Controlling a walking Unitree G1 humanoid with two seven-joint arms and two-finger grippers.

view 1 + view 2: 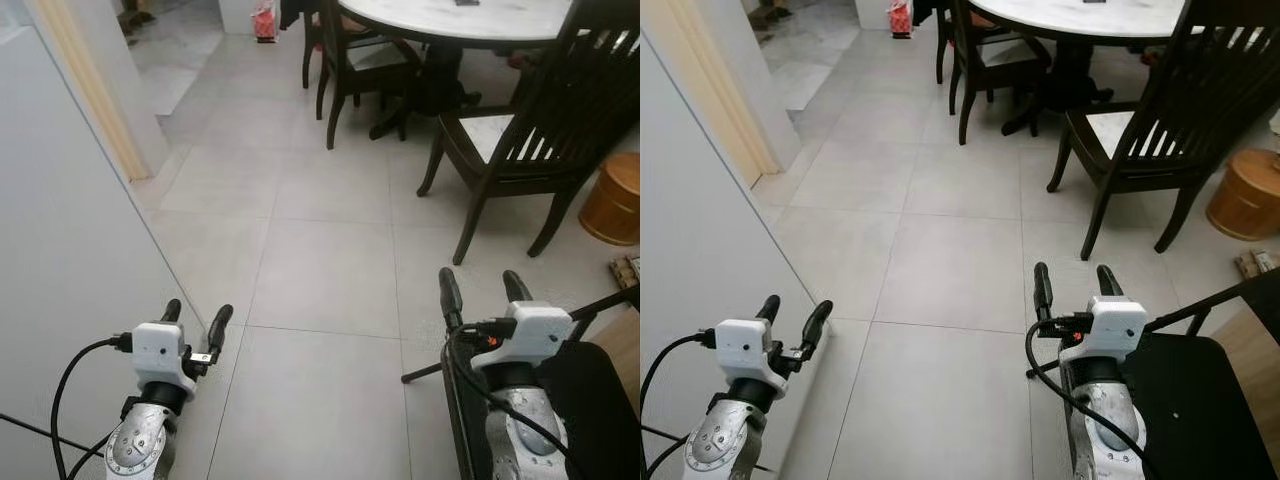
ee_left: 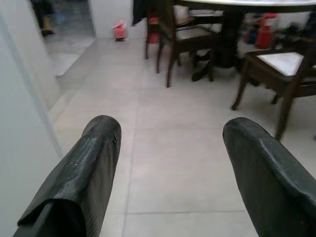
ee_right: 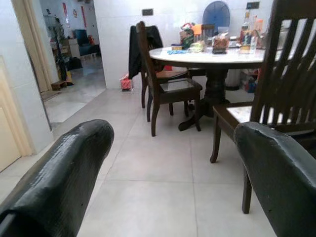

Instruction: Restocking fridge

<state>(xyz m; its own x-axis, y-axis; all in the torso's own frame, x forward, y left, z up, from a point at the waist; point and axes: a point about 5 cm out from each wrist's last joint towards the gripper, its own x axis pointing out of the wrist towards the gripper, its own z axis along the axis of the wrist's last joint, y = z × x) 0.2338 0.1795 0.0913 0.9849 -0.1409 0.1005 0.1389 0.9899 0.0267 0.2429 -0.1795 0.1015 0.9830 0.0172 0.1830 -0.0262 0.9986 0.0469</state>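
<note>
Both arms are raised side by side above a pale tiled floor (image 1: 320,270), and each pincer points straight ahead toward the far dining area, its fingers running lengthwise along that near-to-far line. The left gripper (image 1: 194,322) sits close beside a tall white panel (image 1: 70,270) that rises on the left; whether this is the fridge cannot be told from here. Its two black fingers (image 2: 84,168) stand apart with nothing between them. The right gripper (image 1: 484,291) is well over to the right, its two fingers likewise spread and empty, with a black seat-like object (image 1: 1200,400) just beside its arm on the near right. Far ahead stands one round white-topped table (image 1: 450,20) on a dark pedestal, with three dark wooden chairs around it: the nearest chair (image 1: 530,130) on the right, another chair (image 1: 350,60) on the table's left, and a third behind that with a dark garment (image 3: 134,47) draped over its back. The head views catch a round wooden tub (image 1: 615,200) at the far right edge, while the right wrist view, looking lower and flatter, reveals the clutter of bottles and packets (image 3: 217,39) on the tabletop, a blue fan (image 3: 216,12) behind it, and a doorway (image 3: 64,59) at the far left. One small red bag (image 2: 119,31) rests on the floor by the far wall.
</note>
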